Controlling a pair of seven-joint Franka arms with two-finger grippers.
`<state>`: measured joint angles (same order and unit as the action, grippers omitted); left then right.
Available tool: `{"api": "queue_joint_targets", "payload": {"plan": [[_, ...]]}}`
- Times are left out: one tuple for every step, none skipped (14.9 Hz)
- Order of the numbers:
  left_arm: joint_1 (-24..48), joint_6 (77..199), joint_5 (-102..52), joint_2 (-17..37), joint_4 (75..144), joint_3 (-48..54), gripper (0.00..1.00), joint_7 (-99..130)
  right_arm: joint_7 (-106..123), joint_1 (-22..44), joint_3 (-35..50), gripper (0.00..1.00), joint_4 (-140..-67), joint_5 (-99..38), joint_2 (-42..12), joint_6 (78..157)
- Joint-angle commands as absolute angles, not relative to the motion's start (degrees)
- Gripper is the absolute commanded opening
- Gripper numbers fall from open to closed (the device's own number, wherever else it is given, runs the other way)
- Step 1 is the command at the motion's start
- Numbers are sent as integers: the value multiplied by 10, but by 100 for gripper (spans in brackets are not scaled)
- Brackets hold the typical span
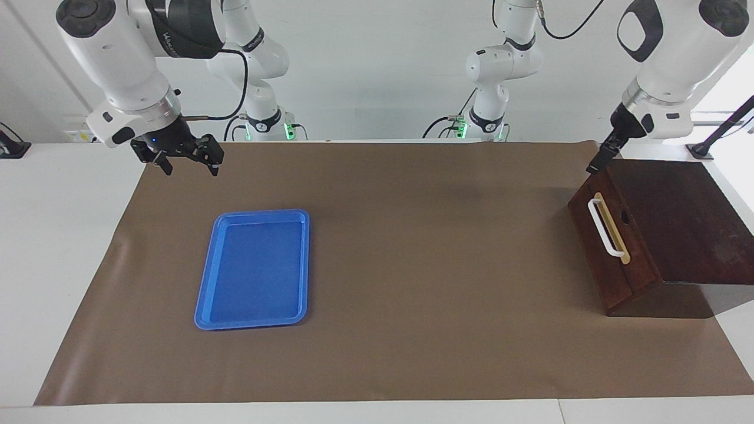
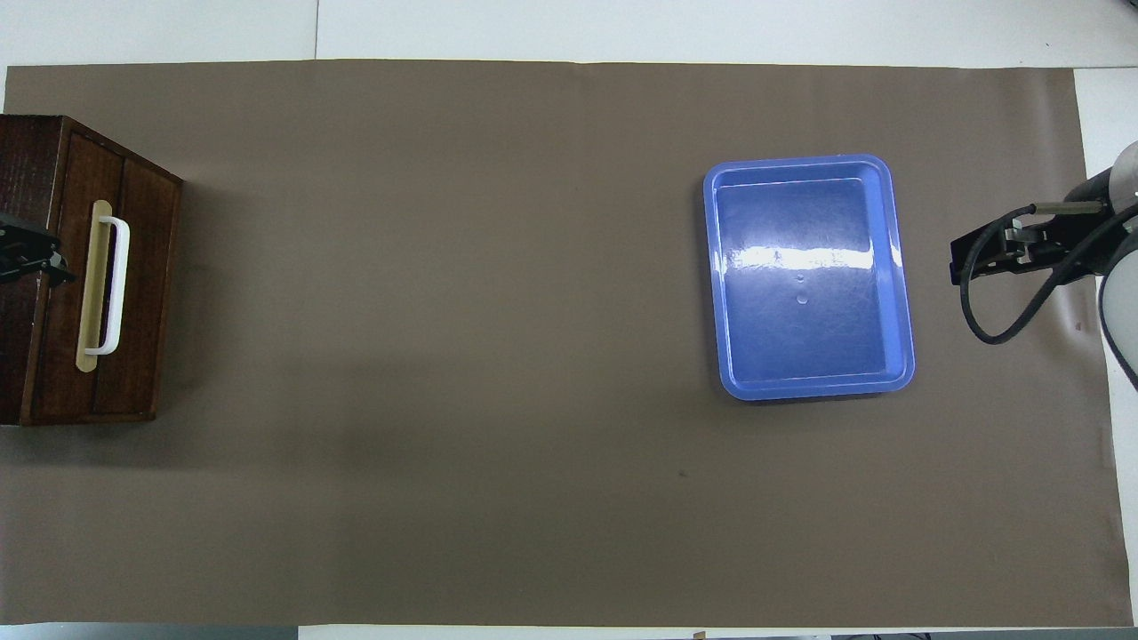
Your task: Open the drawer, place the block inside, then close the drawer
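Observation:
The dark red-brown drawer stands shut in its wooden box at the left arm's end of the table. Its white bar handle faces the middle of the table. The drawer and handle also show in the overhead view. The yellow block is not in view. My left gripper hangs over the box's top edge, just above the drawer front, and shows in the overhead view too. My right gripper is open and empty, raised over the mat's edge at the right arm's end.
A flat blue tray lies empty on the brown mat, toward the right arm's end; it also shows in the overhead view. The right gripper sits beside it in that view.

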<state>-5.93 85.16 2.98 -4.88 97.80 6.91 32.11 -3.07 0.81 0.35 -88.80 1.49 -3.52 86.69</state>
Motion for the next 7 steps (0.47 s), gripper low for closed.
{"api": "queue_joint_targets", "payload": {"plan": [[-53, 800, 19, -54, 959, 67, 100, 198, -35, -3, 11, 100, -899, 15, -25, 864], [-53, 799, 1, -61, 959, 66, 100, 171, -35, -3, 11, 100, -899, 15, -25, 864], [-53, 801, -10, -68, 959, 64, 100, 150, -35, -3, 11, 100, -899, 15, -25, 864], [-52, 807, -23, -69, 960, 65, 100, 133, -35, -3, 11, 100, -898, 14, -25, 864], [-52, 815, -27, -69, 960, 68, 100, 114, -35, -3, 11, 100, -898, 14, -25, 864], [-44, 816, -26, -65, 960, 68, 100, 106, -35, -3, 11, 100, -898, 15, -25, 864], [-35, 815, -24, -61, 960, 67, 100, 106, -35, -3, 11, 100, -899, 15, -25, 864]]}}
